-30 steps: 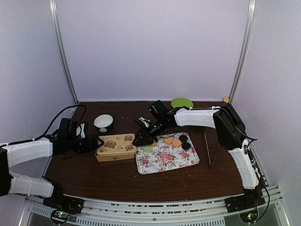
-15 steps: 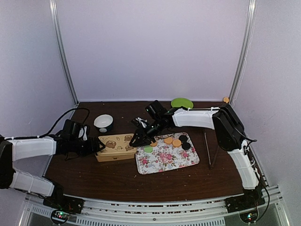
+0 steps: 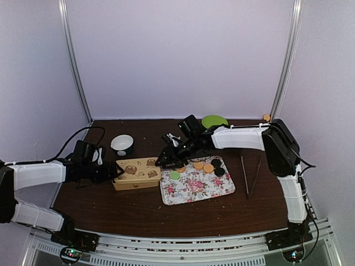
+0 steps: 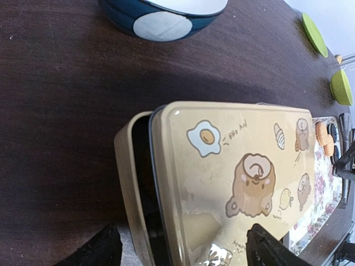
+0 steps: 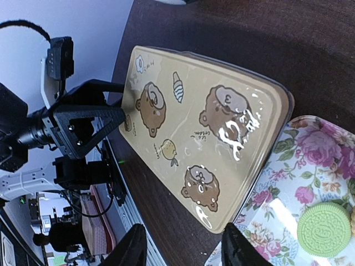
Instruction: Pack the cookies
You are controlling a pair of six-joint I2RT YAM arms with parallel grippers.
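Parts fingers of right gripper (image 5: 183, 249) wider than a second ago, empty over bear-print tin lid (image 3: 136, 166); holds left gripper (image 4: 183, 252) spread round its other end; leaves cookies (image 3: 208, 168) on floral tray (image 3: 199, 188), so packing looks barely begun.

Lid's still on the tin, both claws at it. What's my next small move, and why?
Probably close the left claw on the left end of the tin to brace it. That claw straddles the end open, the lid sits askew but on, and the right claw hovers open and empty over its right end.
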